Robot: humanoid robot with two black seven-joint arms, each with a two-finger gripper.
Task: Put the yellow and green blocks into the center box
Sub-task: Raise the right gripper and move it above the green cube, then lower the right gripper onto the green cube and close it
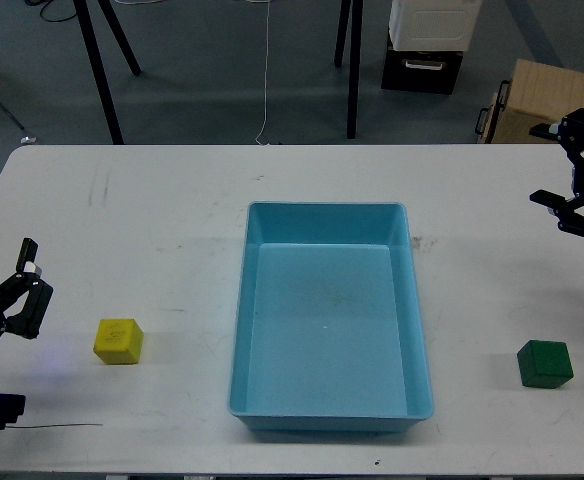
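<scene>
A yellow block (118, 341) sits on the white table left of the light-blue box (327, 209), which stands empty in the middle. A dark green block (545, 363) sits at the right, near the table's front. My left gripper (29, 280) is open and empty at the left edge, a short way left of the yellow block. My right gripper (545, 164) is open and empty at the right edge, held high and well behind the green block, its fingers pointing left.
The white table (152, 230) ends close to both blocks at the front. Beyond its far edge are black stand legs (100, 75), a white and black case (427, 45), and a wooden cabinet (552, 100) on the floor.
</scene>
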